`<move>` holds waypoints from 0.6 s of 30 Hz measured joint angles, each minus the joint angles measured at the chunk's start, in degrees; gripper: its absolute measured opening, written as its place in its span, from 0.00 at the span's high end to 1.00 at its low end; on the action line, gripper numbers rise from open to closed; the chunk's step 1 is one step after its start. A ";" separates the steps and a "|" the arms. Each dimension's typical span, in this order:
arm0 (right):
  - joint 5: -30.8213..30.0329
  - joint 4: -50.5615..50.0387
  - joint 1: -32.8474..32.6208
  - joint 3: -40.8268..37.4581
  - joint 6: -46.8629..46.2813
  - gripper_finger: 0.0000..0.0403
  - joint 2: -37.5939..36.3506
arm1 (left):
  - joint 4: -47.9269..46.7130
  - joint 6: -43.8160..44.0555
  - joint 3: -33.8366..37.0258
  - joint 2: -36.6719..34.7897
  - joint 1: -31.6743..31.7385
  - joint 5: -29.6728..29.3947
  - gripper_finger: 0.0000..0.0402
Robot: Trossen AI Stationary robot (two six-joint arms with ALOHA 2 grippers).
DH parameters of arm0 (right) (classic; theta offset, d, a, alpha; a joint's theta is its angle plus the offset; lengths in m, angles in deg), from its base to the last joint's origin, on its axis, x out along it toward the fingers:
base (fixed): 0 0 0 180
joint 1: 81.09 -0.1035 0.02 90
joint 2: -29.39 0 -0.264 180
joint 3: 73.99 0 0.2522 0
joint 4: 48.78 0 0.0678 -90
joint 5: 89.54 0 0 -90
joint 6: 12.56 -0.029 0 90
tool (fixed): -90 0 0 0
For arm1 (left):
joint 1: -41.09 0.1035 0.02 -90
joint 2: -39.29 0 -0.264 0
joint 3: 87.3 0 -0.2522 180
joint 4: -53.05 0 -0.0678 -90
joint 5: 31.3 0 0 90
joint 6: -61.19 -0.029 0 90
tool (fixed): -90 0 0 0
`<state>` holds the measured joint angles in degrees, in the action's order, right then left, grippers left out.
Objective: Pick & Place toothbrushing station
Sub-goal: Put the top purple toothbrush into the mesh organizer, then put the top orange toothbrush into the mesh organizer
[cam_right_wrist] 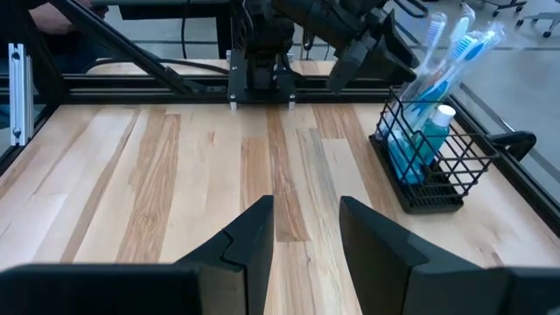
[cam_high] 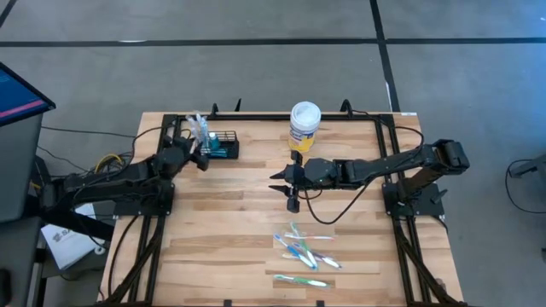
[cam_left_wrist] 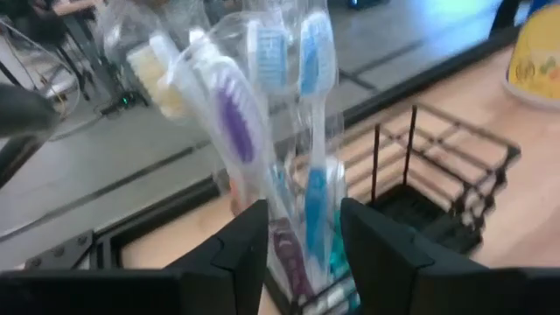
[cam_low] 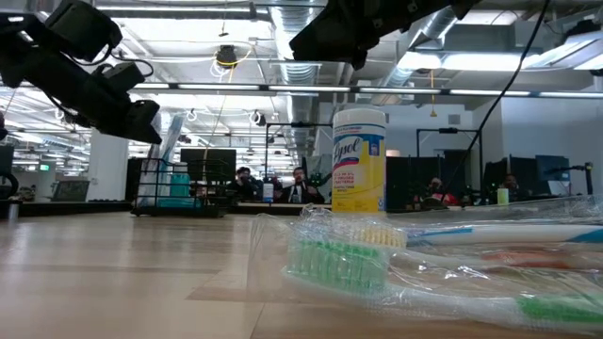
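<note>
Wrapped toothbrushes [cam_low: 377, 259] lying right up front in the low view, loose on the wooden table [cam_high: 222, 247], with a yellow-labelled wipes tub [cam_low: 359, 160] standing behind them. Further back near the far-left edge, the black wire basket [cam_high: 223, 146] with a few wrapped brushes [cam_right_wrist: 446, 52] standing upright in it, left gripper [cam_left_wrist: 302, 245] just beside it, jaws apart around those brushes. Right gripper [cam_high: 288, 189] hovering mid-table close to the tub, jaws apart, holding nothing.
</note>
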<state>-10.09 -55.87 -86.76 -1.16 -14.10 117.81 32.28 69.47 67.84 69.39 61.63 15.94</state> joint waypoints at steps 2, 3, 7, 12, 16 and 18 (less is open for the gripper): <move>0.00 -0.43 0.01 0.00 0.00 0.70 0.00 | -6.16 1.20 -1.62 -1.41 0.00 0.81 0.65; 0.00 -0.65 0.00 0.00 -0.02 0.70 0.00 | -8.57 2.20 -2.30 -2.11 0.00 1.19 0.65; 0.00 -0.72 0.02 0.00 -1.34 0.70 0.00 | -13.90 4.46 -3.40 -5.26 0.00 4.44 0.66; 0.00 -1.06 -0.16 0.00 -2.14 0.70 0.00 | -14.70 6.78 -3.49 -8.41 0.00 10.67 0.67; 0.18 -2.78 -0.35 0.00 -2.14 0.70 0.00 | -14.65 8.96 -3.49 -9.22 0.00 21.03 0.67; 0.24 -3.96 -0.37 0.00 -2.87 0.70 0.00 | -14.67 10.22 -3.49 -9.14 -0.01 27.36 0.67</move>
<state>-9.85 -59.82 -87.13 -1.16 -16.97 117.81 17.61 79.70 64.35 60.24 61.61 43.30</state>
